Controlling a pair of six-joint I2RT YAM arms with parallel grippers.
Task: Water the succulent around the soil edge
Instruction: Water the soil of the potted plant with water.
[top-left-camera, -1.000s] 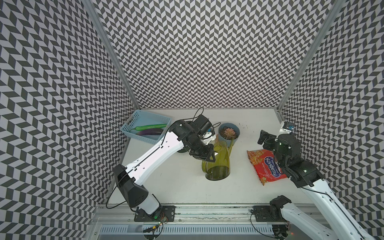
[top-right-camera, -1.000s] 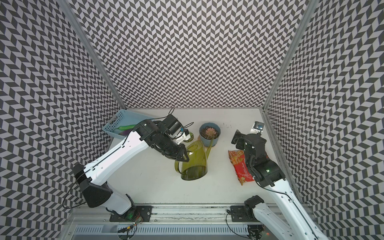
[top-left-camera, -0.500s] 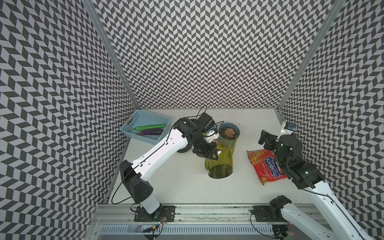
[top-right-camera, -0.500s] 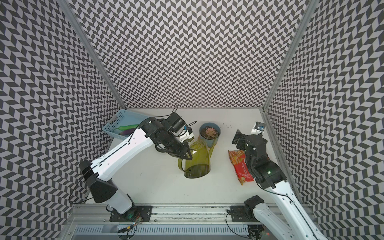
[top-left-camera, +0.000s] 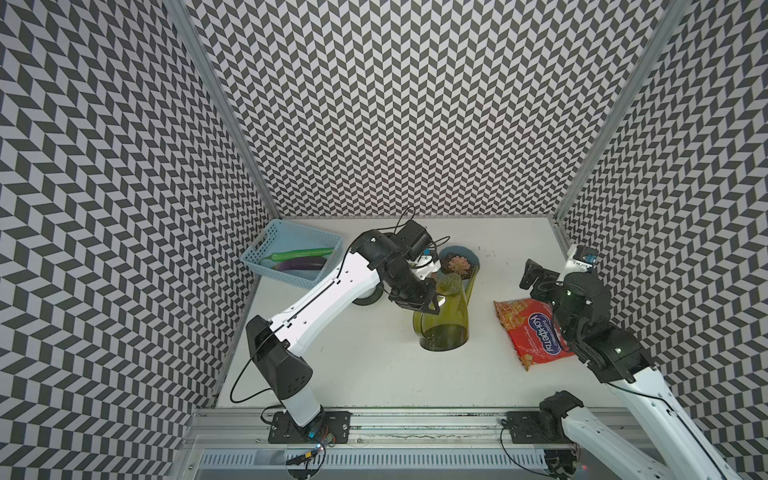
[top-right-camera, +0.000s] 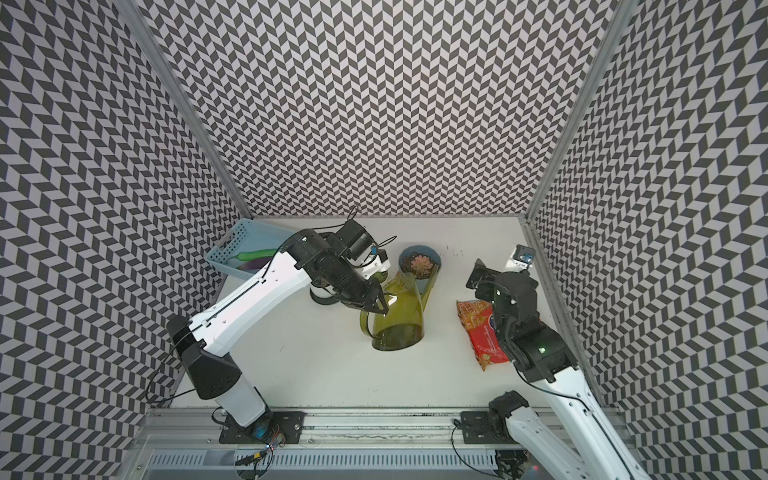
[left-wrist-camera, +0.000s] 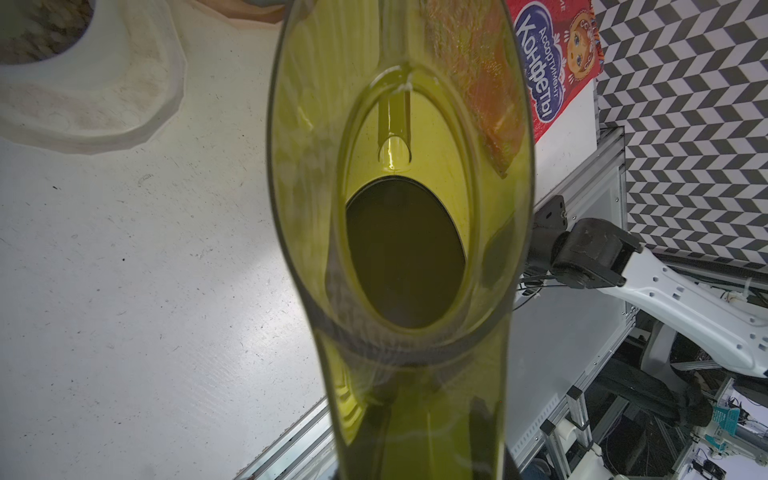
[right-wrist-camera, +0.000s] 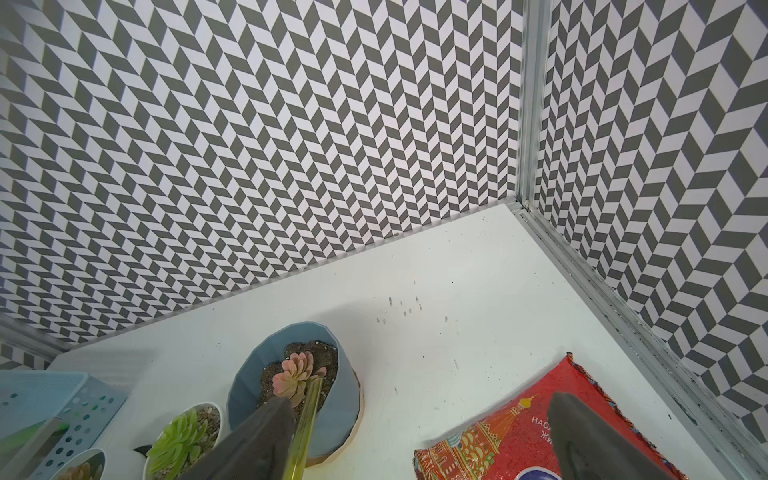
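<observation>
The left arm is stretching diagonally from its front base across the bench (top-left-camera: 353, 374), its wrist bending downward. The left pincer (top-left-camera: 417, 297) is clamping together on the handle of the green watering can (top-left-camera: 446, 324), which is leaning toward the back with its spout (right-wrist-camera: 311, 407) crossing the rim of the blue pot (top-left-camera: 475, 262), tip just beside the pink succulent (top-left-camera: 458, 264) over the soil. The right arm is rising from the front right corner and folding at the elbow, its right pincer (top-left-camera: 535, 277) hovering with jaws wide apart near the far end of the red candy bag (top-left-camera: 534, 336), gripping nothing.
</observation>
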